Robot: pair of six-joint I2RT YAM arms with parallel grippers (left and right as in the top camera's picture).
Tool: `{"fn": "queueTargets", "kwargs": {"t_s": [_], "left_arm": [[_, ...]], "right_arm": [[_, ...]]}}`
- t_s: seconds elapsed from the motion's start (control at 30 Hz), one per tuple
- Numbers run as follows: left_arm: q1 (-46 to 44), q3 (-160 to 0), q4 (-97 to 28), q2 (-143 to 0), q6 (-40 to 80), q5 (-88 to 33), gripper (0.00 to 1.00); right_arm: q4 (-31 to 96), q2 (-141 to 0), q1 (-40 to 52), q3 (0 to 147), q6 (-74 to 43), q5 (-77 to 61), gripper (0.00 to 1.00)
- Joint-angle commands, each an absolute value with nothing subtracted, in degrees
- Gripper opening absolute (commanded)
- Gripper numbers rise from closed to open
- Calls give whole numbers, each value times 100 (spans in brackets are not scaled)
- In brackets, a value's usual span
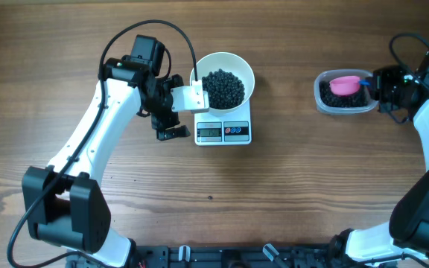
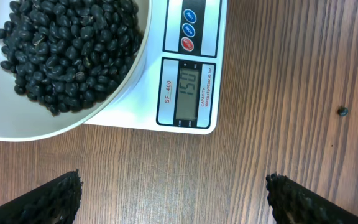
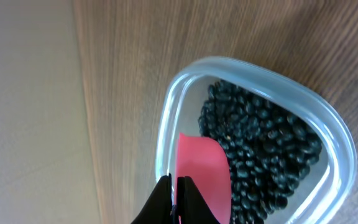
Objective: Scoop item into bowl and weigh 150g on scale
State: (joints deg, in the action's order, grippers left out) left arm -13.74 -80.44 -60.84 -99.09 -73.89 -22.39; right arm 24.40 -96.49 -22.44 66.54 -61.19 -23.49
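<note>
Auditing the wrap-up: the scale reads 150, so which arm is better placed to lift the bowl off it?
Probably left. The left end effector hangs open right beside the scale and the bowl. The right end effector is shut over the tub, far off to the other side.

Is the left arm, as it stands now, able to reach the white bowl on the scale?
Probably yes. The left gripper is open and hovers beside the scale, close to the bowl. Nothing seems to stand between them, so the way looks free.
</note>
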Motion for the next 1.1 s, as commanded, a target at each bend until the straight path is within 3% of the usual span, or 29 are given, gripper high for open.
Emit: {"fn": "queueTargets", "kwargs": {"t_s": [0.0, 0.27, 0.6, 0.77, 0.93, 1.07], "left_arm": [[-1337, -8044, -6088, -9837, -7478, -2309, 100], [-1337, -8044, -6088, -9837, -7478, -2309, 100], [-1337, -8044, -6088, -9837, -7478, -2309, 100], [-1337, -8044, -6088, -9837, -7478, -2309, 100], [-1337, -8044, -6088, -9837, -7478, -2309, 100], [-1337, -8044, -6088, -9837, -7478, -2309, 100]], "right_arm": [[2296, -9644, -2169, 6672, -6123, -2438, 4], [2305, -9644, -2021, 6672, -6453, -2443, 6], [2320, -9644, -2021, 6672, -6453, -2440, 19], [2322, -9644, -2021, 6672, -6451, -2390, 44], [2324, -9644, -2021, 6672, -6449, -2097, 82], [2414, -9644, -2021, 6672, -6449, -1468, 98]]}}
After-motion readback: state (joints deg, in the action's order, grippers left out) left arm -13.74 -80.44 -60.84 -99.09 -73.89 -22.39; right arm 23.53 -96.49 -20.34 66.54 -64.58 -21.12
